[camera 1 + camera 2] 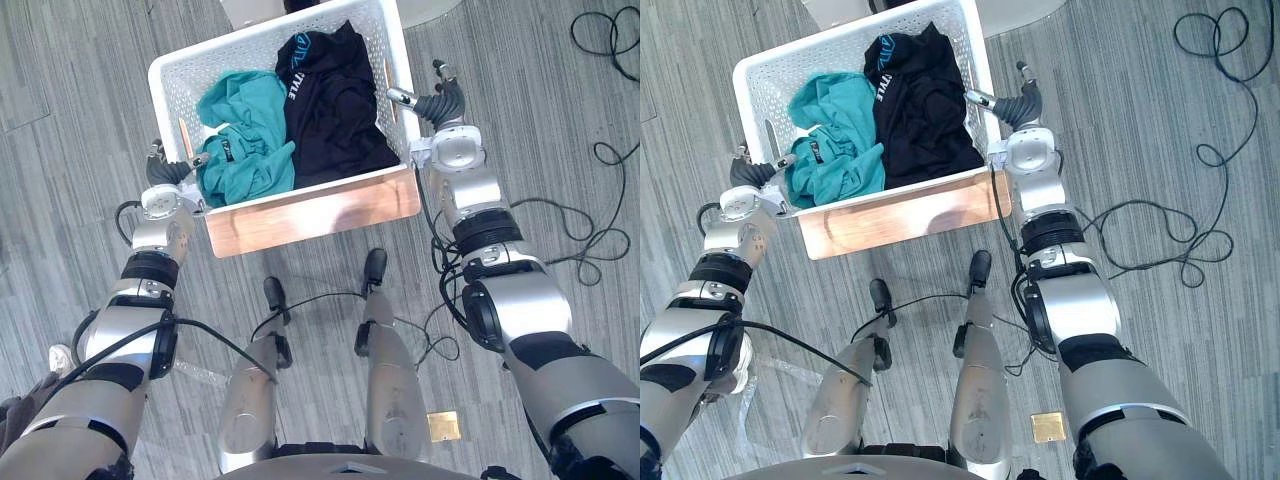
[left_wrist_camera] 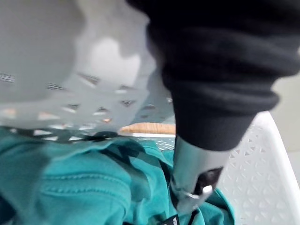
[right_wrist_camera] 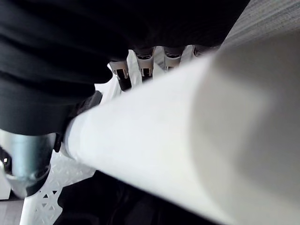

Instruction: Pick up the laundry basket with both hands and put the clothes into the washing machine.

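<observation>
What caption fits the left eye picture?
Left hand and right hand are open around the side rims of the white perforated plastic laundry basket holding a teal garment and black garment.

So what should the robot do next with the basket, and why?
Probably grip and lift both sides evenly, keeping it level. The left robot hand and right robot hand are open around opposite side rims of the white perforated plastic laundry basket, and the teal garment and black garment lie inside.
</observation>
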You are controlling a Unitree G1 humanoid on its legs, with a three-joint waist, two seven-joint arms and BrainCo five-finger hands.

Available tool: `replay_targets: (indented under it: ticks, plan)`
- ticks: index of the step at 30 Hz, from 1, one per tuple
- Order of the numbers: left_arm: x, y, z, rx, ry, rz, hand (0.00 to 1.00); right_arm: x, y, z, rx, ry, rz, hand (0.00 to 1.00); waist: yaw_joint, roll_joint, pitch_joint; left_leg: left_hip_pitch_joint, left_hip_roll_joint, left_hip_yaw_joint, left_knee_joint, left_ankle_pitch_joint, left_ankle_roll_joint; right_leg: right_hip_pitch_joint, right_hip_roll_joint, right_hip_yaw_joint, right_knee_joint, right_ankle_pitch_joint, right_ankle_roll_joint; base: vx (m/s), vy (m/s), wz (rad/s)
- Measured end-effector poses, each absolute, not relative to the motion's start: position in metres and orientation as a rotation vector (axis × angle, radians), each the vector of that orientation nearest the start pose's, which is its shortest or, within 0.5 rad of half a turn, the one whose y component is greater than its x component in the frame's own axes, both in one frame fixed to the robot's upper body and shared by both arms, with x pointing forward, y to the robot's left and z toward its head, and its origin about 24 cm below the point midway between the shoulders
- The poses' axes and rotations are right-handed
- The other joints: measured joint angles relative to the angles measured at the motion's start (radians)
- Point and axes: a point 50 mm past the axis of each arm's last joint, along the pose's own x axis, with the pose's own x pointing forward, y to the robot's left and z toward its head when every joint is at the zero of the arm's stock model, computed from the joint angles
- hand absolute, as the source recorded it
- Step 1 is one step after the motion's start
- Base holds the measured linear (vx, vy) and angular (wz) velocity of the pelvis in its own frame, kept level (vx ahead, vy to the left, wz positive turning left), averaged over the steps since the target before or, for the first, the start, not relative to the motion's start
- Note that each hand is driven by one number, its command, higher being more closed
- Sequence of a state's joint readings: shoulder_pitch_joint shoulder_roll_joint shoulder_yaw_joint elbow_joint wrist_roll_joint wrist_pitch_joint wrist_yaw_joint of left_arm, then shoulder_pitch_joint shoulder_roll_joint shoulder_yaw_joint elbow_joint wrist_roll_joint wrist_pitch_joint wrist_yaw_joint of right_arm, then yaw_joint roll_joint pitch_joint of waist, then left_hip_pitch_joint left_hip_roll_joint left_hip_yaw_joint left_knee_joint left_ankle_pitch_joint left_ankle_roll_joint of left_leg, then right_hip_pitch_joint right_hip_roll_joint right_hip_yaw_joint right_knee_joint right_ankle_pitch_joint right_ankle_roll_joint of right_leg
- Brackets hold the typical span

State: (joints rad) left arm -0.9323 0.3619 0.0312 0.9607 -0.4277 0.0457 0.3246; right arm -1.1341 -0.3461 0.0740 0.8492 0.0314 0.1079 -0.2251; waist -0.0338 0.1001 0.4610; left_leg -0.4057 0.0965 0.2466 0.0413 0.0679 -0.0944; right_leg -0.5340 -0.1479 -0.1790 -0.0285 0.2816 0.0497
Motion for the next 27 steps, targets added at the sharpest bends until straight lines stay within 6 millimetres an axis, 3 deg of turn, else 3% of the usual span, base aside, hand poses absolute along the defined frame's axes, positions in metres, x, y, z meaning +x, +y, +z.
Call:
replay_targets:
  ticks: [9,13,22,27]
  plan:
    - [0.402,0.230,0.145,-0.037,0.062,0.412,1.00,0.420,-0.169,0.236,-0.419,-0.214,-0.177,1.00,0.000,-0.007,0.000,0.040,-0.002,0.023,-0.098,0.060,-0.004,-0.019,0.004,0.009,0.019,-0.002,0.010,0.00,0.000,-0.02]
    - [0.401,0.236,0.144,0.014,0.079,0.421,1.00,0.422,-0.159,0.237,-0.598,-0.216,-0.128,1.00,-0.009,-0.016,-0.002,0.054,-0.002,0.027,-0.113,0.069,-0.002,-0.013,0.008,0.012,0.019,0.000,0.011,0.01,0.000,-0.03]
    - [0.402,0.234,0.145,0.108,0.085,0.402,1.00,0.423,-0.156,0.227,-1.006,-0.187,-0.080,1.00,-0.025,-0.045,-0.001,0.080,0.000,0.013,-0.117,0.070,-0.003,0.024,0.010,0.003,0.012,0.000,0.012,0.02,0.006,0.04]
    - [0.403,0.229,0.142,0.127,0.110,0.367,1.00,0.422,-0.164,0.222,-1.246,-0.165,-0.076,1.00,-0.029,-0.053,0.000,0.094,0.001,-0.002,-0.117,0.070,-0.003,0.051,0.010,-0.004,0.002,0.000,0.012,0.02,0.011,0.07]
